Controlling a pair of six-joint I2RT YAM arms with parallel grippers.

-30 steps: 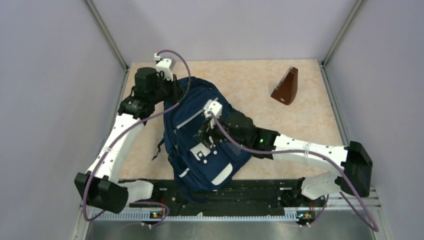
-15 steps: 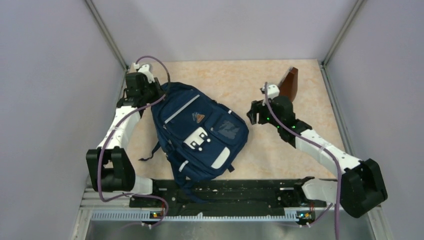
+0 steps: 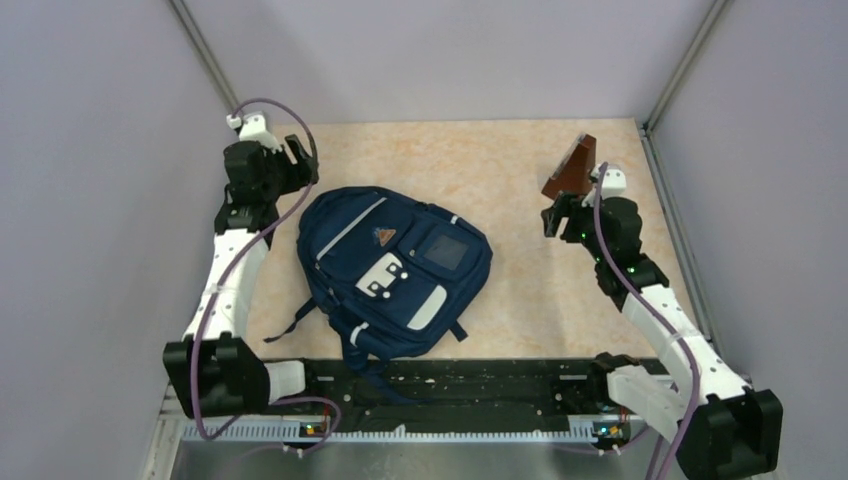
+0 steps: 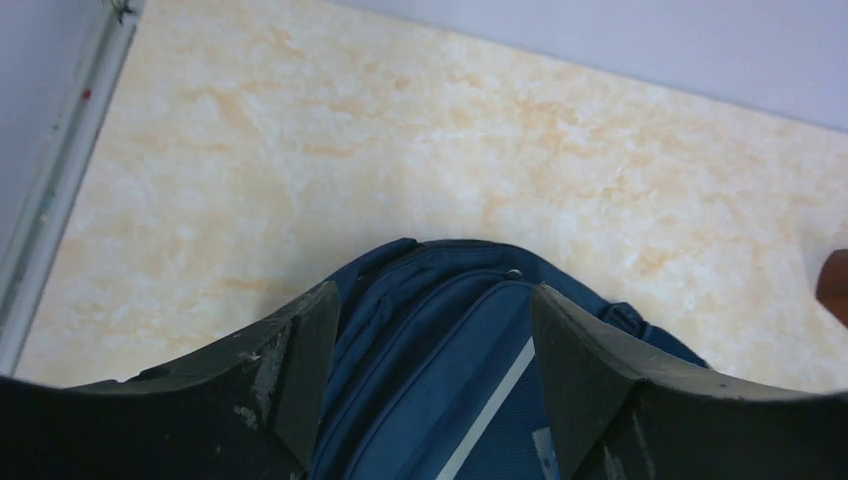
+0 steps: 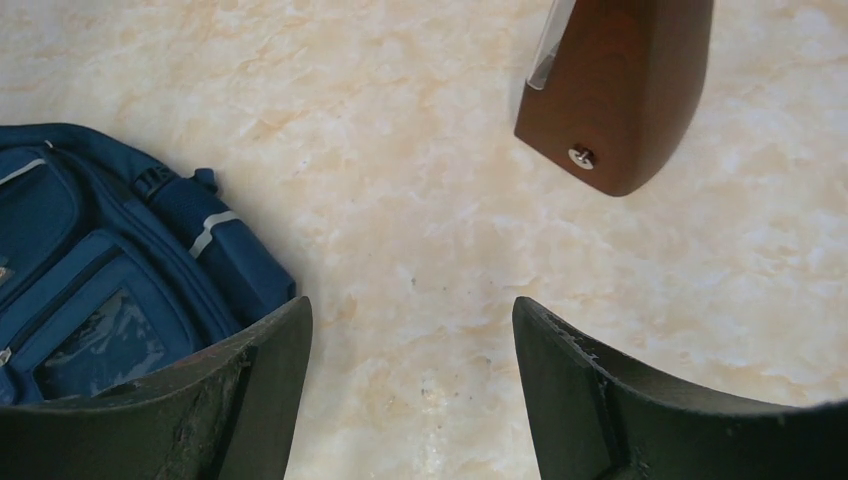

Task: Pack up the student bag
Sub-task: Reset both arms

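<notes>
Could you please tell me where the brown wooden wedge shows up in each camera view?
Top external: the brown wooden wedge is in the upper part, right of centre.
Left wrist: only a brown sliver at the right edge.
Right wrist: at the top, right of centre.
Shared landmark: the backpack, left of the wedge in every view.
</notes>
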